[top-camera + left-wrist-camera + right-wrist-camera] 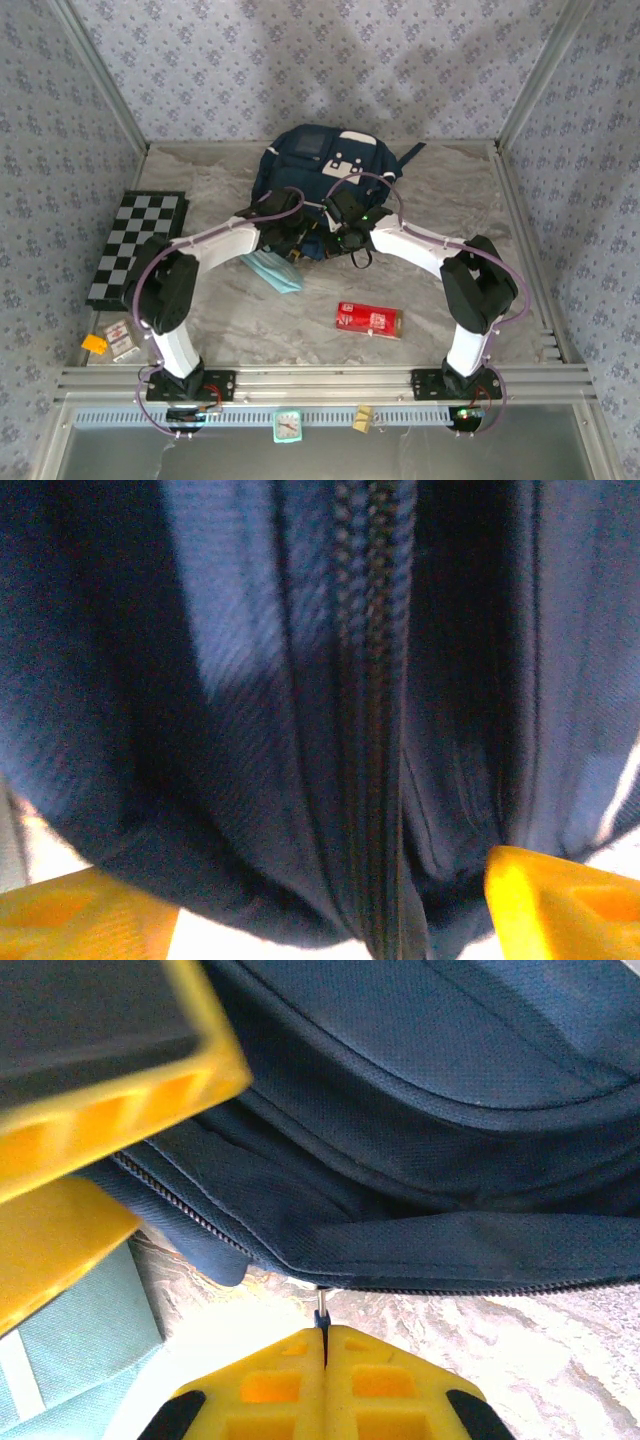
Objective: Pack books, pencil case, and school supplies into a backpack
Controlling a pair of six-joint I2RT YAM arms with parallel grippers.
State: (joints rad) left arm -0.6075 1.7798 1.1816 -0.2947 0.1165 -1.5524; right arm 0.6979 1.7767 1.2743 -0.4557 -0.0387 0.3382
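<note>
Seen from above, the left arm (215, 245) and right arm (420, 245) cover the backpack (320, 160) along its 6 o'clock edge. The left arm also hides the pencil case (272, 270) at its 12 o'clock end and the chessboard (135, 245) corner at 4 o'clock. The red box (368, 319) markings are too small to read. The small bits (112, 342) at 8 o'clock are too small to tell.

In the left wrist view, the fabric and zip (370, 680) are blurred, and the bottom edge cuts off both fingers (560, 905) of the left gripper (320, 910).

In the right wrist view, the pull (321, 1305) is mostly hidden between the right gripper's (325, 1345) pressed-together pads, and the pencil case runs off at 8 o'clock.
</note>
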